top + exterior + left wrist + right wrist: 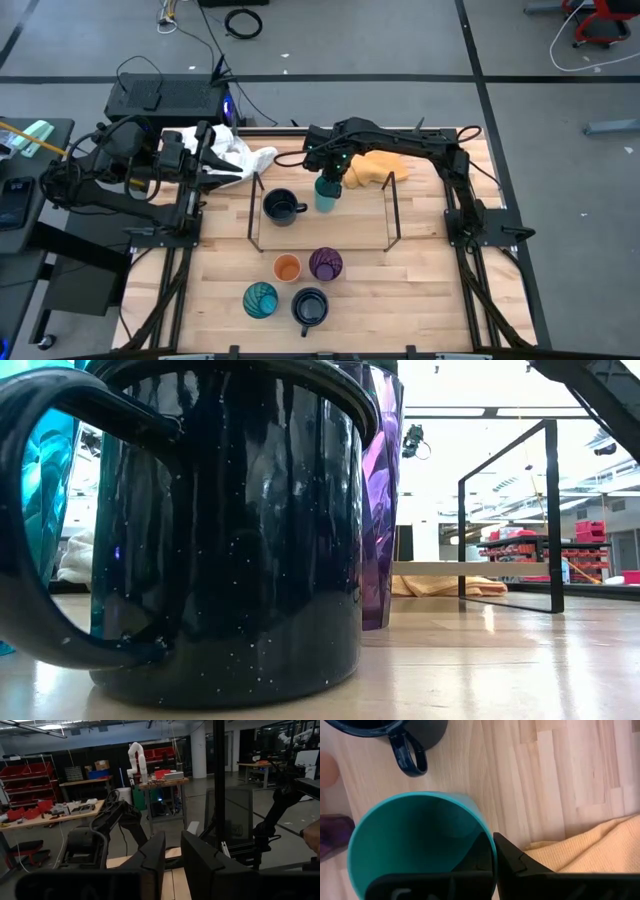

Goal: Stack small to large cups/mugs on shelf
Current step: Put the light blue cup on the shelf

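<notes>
Mugs point(284, 208) number two, cups two, tumblers two.

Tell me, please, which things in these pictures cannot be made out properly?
- Low view: the navy mug up close hides most of the table; the purple tumbler only peeks out behind it.
- Right wrist view: the teal cup is cut off by the edge and the right end effector.
- Left wrist view: no cups show.

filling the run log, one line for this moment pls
right gripper: shut on teal cup over shelf | left gripper: idle at table edge
</notes>
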Robot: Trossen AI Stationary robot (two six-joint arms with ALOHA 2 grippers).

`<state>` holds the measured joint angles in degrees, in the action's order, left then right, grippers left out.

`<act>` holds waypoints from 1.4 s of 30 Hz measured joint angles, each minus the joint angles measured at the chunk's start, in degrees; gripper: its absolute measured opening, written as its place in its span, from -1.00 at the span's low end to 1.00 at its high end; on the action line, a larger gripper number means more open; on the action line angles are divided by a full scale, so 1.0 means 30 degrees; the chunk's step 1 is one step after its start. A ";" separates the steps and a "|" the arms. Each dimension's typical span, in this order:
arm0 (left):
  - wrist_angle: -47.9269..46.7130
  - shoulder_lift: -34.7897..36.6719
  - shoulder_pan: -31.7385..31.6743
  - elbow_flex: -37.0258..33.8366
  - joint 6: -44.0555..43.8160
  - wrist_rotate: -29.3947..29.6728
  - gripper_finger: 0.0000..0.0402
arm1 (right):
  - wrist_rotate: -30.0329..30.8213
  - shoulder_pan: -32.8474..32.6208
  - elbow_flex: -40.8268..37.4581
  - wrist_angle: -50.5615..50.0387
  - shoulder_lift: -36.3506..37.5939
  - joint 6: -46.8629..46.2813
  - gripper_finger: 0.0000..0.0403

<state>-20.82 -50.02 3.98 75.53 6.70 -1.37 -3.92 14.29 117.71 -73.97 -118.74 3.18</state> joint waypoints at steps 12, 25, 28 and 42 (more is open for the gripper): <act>0.0000 0.0000 0.0001 0.0000 0.0001 -0.0007 -0.66 | -0.0014 -0.0068 -0.0016 0.0002 0.0000 -0.0069 -0.99; 0.0014 0.0109 -0.0006 0.0000 0.0009 -0.0007 -0.67 | -0.0087 -0.0222 -0.1240 0.0914 0.0182 -0.0254 -0.99; -0.0022 0.0205 -0.0006 0.0000 0.0009 -0.0004 -0.66 | -0.0086 -0.0229 -0.1252 0.0933 0.0189 -0.0248 -0.99; 0.0000 0.0350 -0.0006 0.0000 0.0023 -0.0003 -0.67 | -0.0211 -0.0244 -0.1369 0.0992 0.0045 -0.0146 -0.70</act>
<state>-20.82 -48.97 3.97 75.53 6.76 -1.38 -4.56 13.56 113.60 -71.00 -118.60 2.74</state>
